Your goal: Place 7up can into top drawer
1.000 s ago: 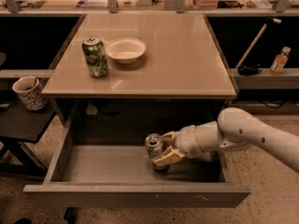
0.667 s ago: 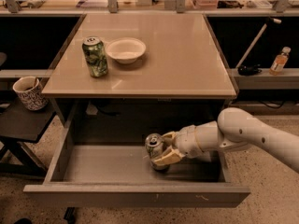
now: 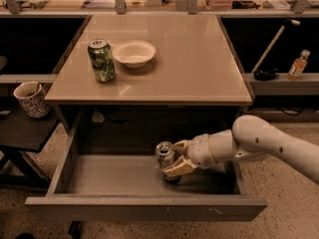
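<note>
While the top drawer stands open, the gripper sits inside it, its 2 fingers opening around the 7up can.

One raised camera looks down, near; end effector releases 7up can in top drawer.

Warm dim light from above; soft glare on tabletop; tool inside shadowed top drawer
</note>
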Tool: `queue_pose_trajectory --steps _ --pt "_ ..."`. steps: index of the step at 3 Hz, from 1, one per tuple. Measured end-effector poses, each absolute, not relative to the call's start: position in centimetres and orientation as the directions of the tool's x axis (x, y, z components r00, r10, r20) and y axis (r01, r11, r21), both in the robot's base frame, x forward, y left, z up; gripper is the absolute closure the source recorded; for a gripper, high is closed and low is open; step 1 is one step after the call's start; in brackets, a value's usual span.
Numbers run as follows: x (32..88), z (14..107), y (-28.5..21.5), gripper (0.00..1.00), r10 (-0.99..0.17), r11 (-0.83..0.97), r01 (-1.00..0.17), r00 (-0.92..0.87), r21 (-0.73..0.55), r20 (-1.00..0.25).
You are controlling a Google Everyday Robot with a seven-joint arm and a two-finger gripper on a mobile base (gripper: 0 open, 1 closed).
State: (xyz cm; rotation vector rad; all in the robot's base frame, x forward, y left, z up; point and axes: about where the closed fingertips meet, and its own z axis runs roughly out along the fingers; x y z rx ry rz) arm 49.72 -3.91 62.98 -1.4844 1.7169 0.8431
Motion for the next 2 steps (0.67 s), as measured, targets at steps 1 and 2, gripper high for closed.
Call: queue_pose_trajectory --steps 1,2 --pt "49.72 62.97 -3.91 0.02 -0.532 0.129 -0.991 -0.093 0.028 -0.842" --pt "49.72 62.97 -3.91 0.00 -0.532 0.129 -0.991 -0.093 0.028 -0.842"
